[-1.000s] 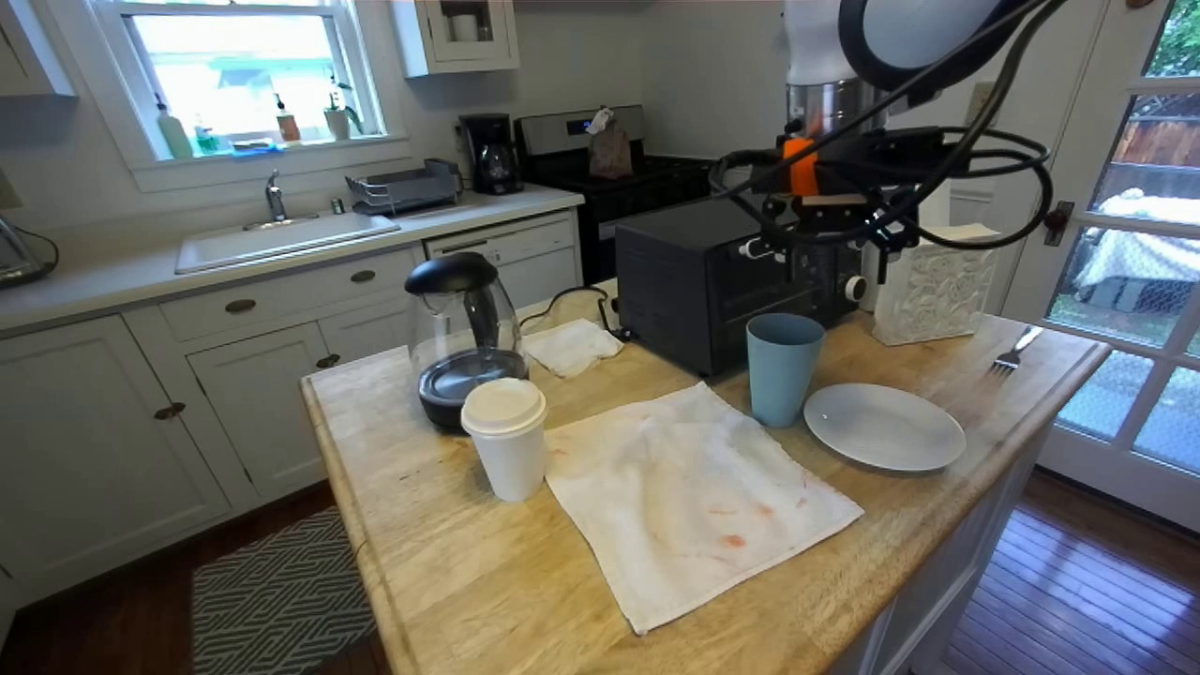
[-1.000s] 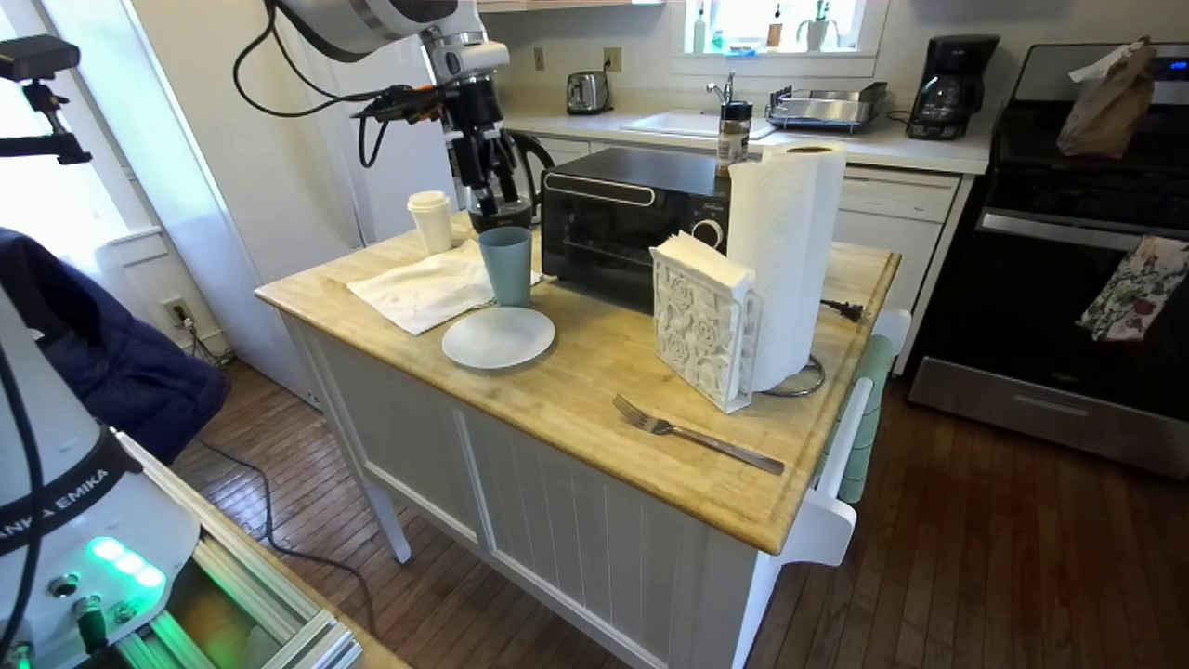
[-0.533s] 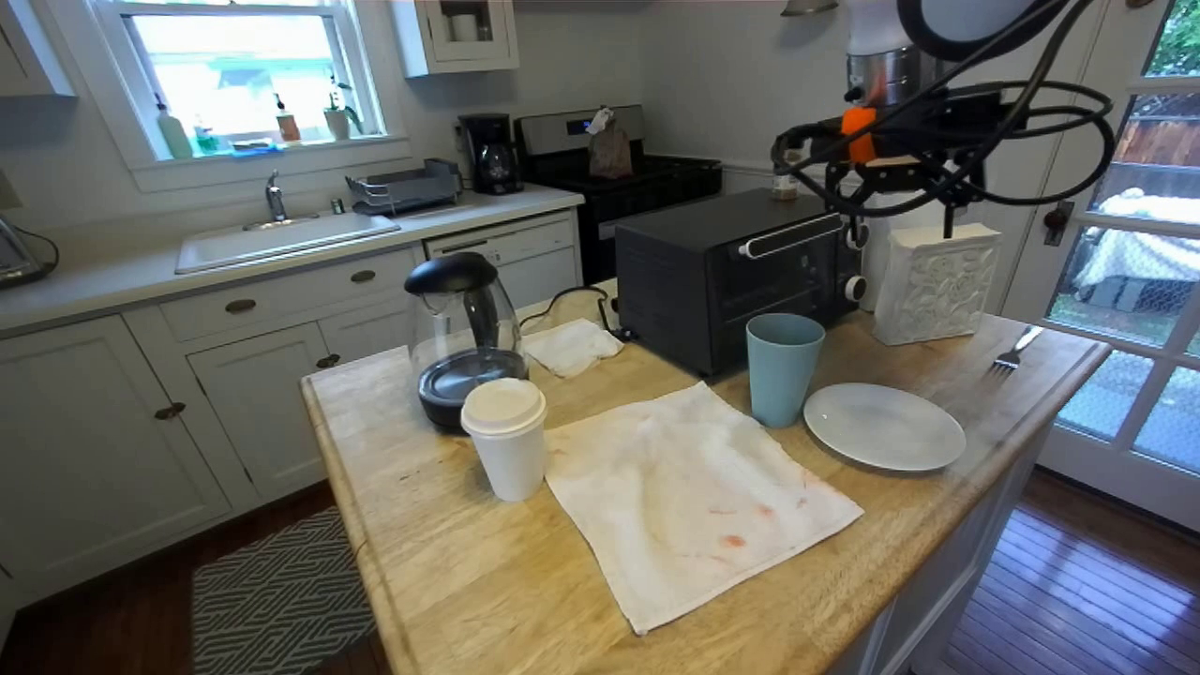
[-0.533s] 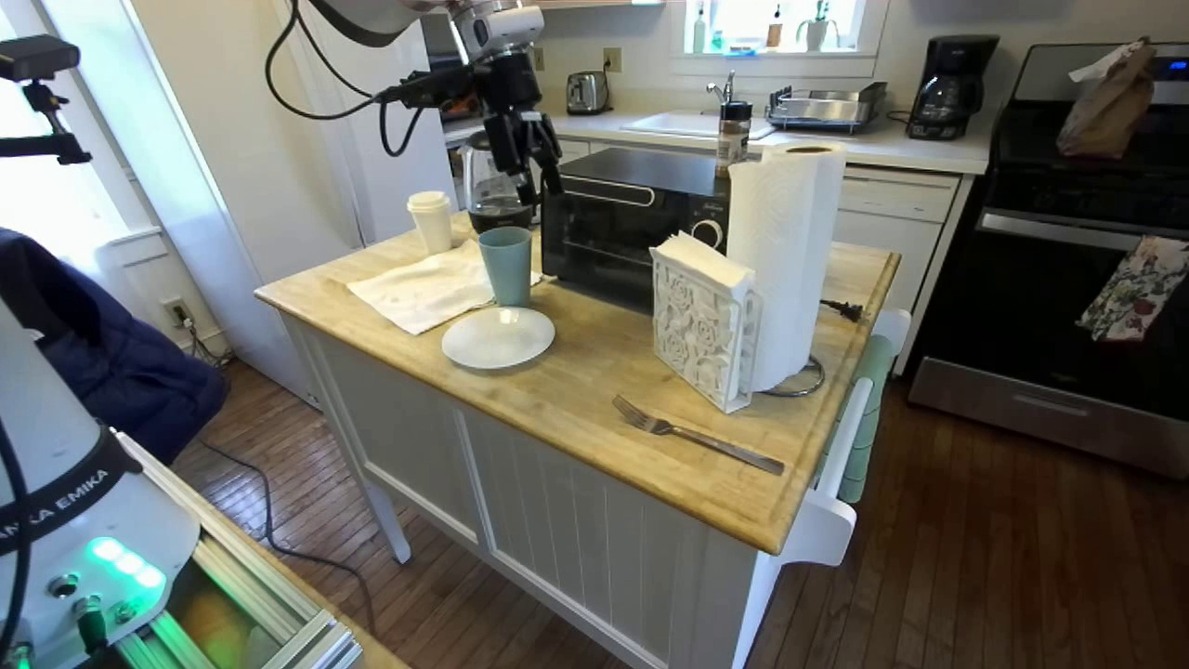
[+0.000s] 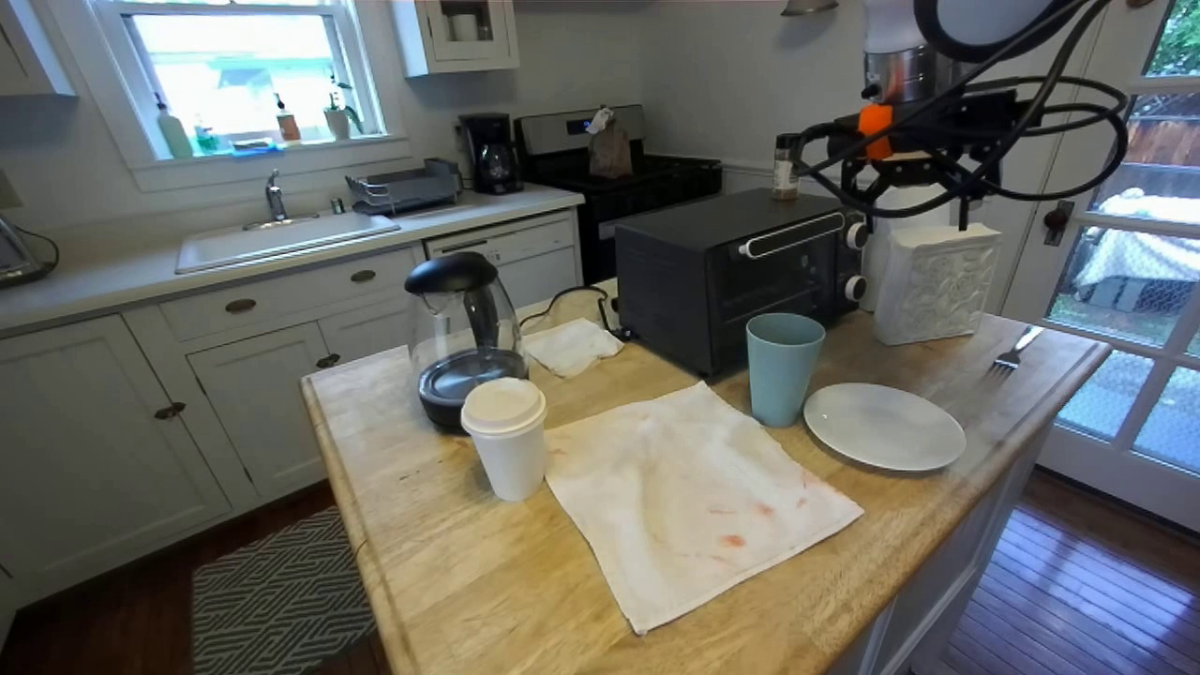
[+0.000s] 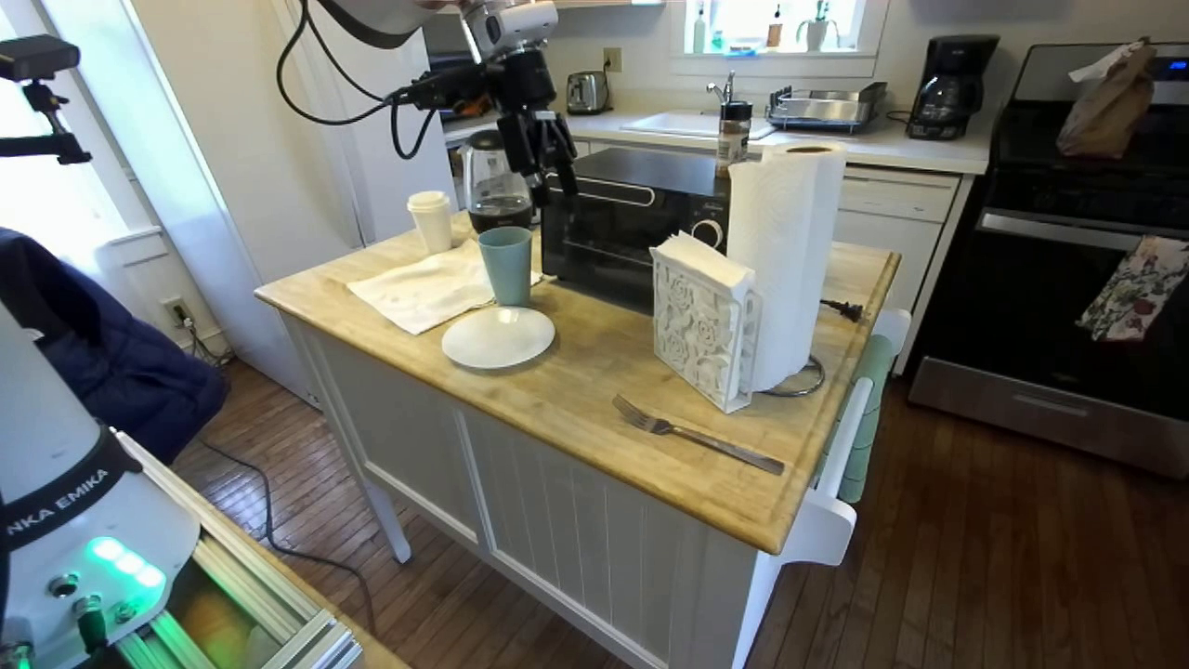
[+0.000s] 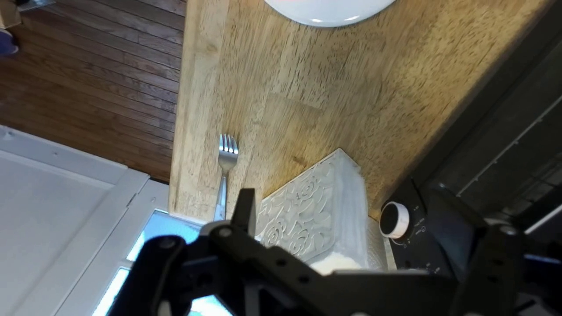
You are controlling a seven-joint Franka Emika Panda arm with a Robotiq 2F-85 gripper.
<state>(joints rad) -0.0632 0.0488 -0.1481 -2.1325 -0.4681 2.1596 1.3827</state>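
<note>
My gripper (image 6: 555,189) is open and empty, held in the air in front of the black toaster oven (image 6: 604,232). In the wrist view my gripper (image 7: 349,208) has its fingers wide apart, with the white carved napkin holder (image 7: 303,206) seen between them, apart from them. A fork (image 7: 227,158) lies left of the holder in that view. A white plate (image 6: 499,338) and an upright blue cup (image 6: 507,267) stand below and in front of the gripper; the plate (image 7: 329,8) is cut off in the wrist view. The oven's knob (image 7: 394,220) shows near the right finger.
A white cloth (image 5: 694,497), a lidded paper cup (image 5: 506,441) and a glass kettle (image 5: 469,347) stand on the wooden island. A paper towel roll (image 6: 785,269) stands behind the napkin holder. A spice jar (image 6: 733,137) stands on the oven.
My gripper has moved toward the napkin holder side, rightward in both exterior views, mostly in the first half second. The objects on the island have not moved.
</note>
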